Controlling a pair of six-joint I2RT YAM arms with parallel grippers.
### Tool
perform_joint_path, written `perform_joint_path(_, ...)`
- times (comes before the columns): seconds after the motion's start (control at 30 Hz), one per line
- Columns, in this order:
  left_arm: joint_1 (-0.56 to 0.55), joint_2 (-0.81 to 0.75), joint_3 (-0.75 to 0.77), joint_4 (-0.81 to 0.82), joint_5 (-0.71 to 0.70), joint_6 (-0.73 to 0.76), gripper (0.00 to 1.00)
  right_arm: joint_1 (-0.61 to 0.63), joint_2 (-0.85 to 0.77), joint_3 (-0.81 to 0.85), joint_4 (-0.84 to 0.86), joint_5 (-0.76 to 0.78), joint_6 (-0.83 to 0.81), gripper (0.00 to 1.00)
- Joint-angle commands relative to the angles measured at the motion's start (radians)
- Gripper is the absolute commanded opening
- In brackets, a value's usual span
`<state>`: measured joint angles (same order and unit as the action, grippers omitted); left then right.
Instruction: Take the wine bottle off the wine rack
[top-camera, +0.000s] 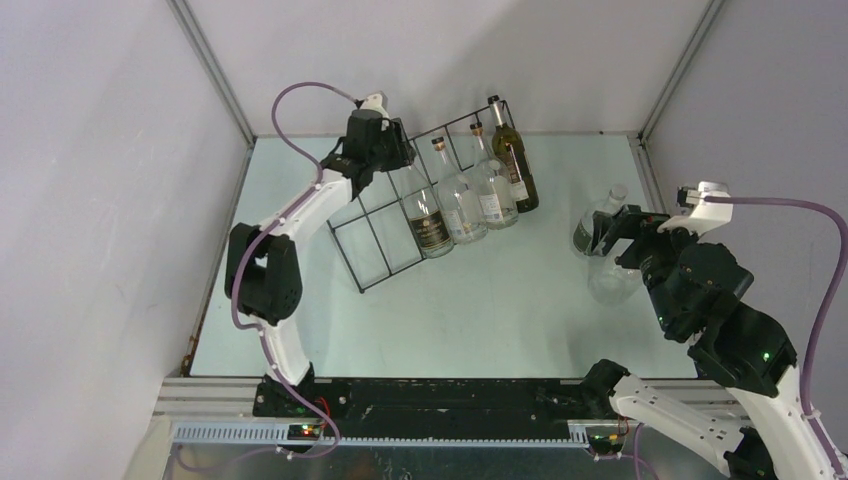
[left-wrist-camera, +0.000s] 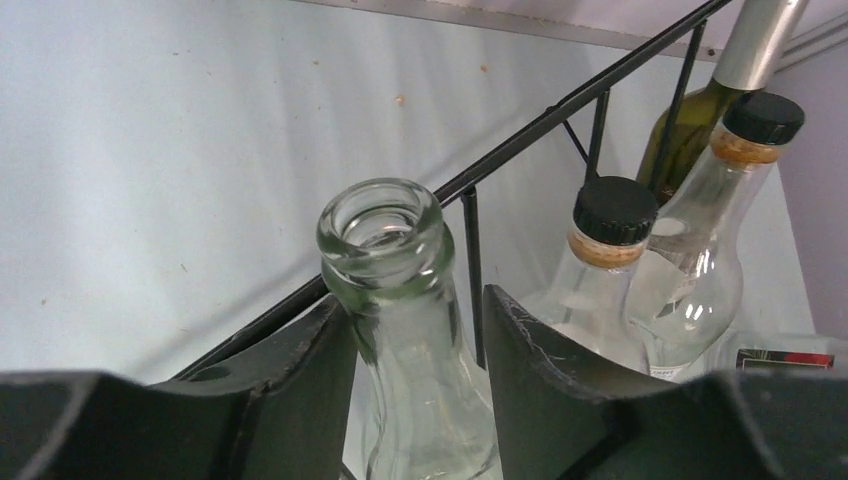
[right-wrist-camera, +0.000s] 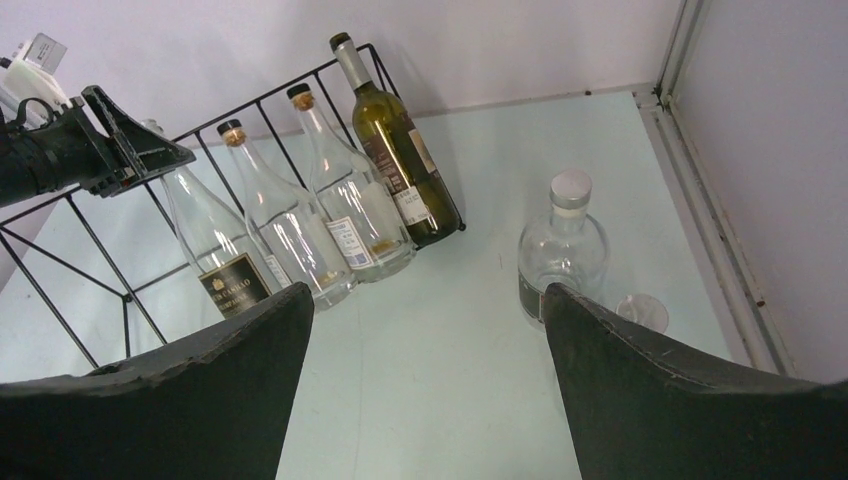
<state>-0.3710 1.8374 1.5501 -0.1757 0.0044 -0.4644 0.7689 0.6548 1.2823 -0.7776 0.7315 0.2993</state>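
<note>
Left hand (top-camera: 398, 150): open, with one finger on each side of the wine bottle's neck just below the lip. One finger touches the glass and a thin gap shows at the other.
Wine rack (top-camera: 375, 238): black wire, in the far-left part of the surface (top-camera: 480, 320). Its long axis runs diagonally toward the far edge, and it holds four bottles.
Wine bottle (top-camera: 425, 215): clear glass with a dark label and an open mouth, leftmost in the rack. Its long axis is tilted, base low on the near side and mouth pointing up toward the far-left corner.
Clear capped bottles (top-camera: 460, 200) (top-camera: 493, 190): these lean the same way.
Green bottle (top-camera: 517, 165): stands at the rack's right end.
Squat bottle (top-camera: 597, 225): round, clear and capped, upright near the right edge and apart from the rack.
Right hand (right-wrist-camera: 428, 295): open wide and gripping nothing, near the squat bottle.
Hard to make out: a small clear glass (right-wrist-camera: 640, 312) sits beside the squat bottle. The wine bottle's lower body is cut off in the left wrist view.
</note>
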Motion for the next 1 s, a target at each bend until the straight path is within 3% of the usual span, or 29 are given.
perform_joint_path(0.0, 0.007, 0.025, 0.062, 0.007, -0.001, 0.029, 0.50, 0.006, -0.012, 0.030, -0.015, 0.025, 0.008, 0.88)
perform_joint_path(0.13, 0.006, 0.029, 0.061, 0.007, -0.001, 0.044, 0.40, 0.005, -0.013, 0.029, -0.035, 0.044, 0.008, 0.88)
perform_joint_path(0.43, -0.027, -0.047, -0.026, 0.043, -0.039, 0.124, 0.01, 0.005, -0.030, -0.024, -0.011, 0.038, 0.007, 0.88)
perform_joint_path(0.77, -0.092, -0.188, -0.145, 0.082, -0.180, 0.176, 0.00, 0.006, -0.036, -0.056, -0.027, 0.018, 0.045, 0.88)
perform_joint_path(0.97, -0.100, -0.275, -0.217, 0.125, -0.181, 0.153, 0.00, 0.006, -0.040, -0.062, -0.034, 0.010, 0.062, 0.88)
